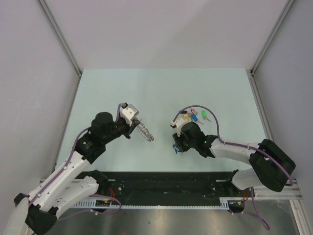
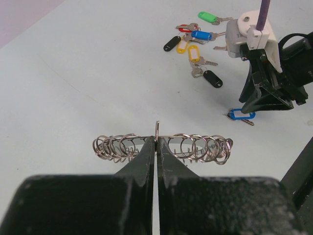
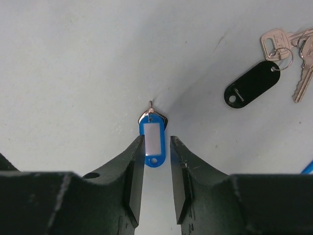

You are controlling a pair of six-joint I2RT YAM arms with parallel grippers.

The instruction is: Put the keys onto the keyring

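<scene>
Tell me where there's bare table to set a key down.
Bare: the far strip of table along the back wall, and the near patch between the keyring and the black rail. Crowded: the key pile beside the right claw, which straddles a blue-tagged key. The left claw holds the keyring.

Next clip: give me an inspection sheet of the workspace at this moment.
Surface: pale green table, matte.
Job's things: keyring held edge-on; keys piled beside the right wrist; one blue-tagged key lying apart.
Clutter: nothing seen.
Grippers: left gripper shut on the keyring; right gripper open, straddling the blue-tagged key.
Cables: purple cable looping over the right wrist, near the pile.
Surroundings: white walls; black rail at near edge.
</scene>
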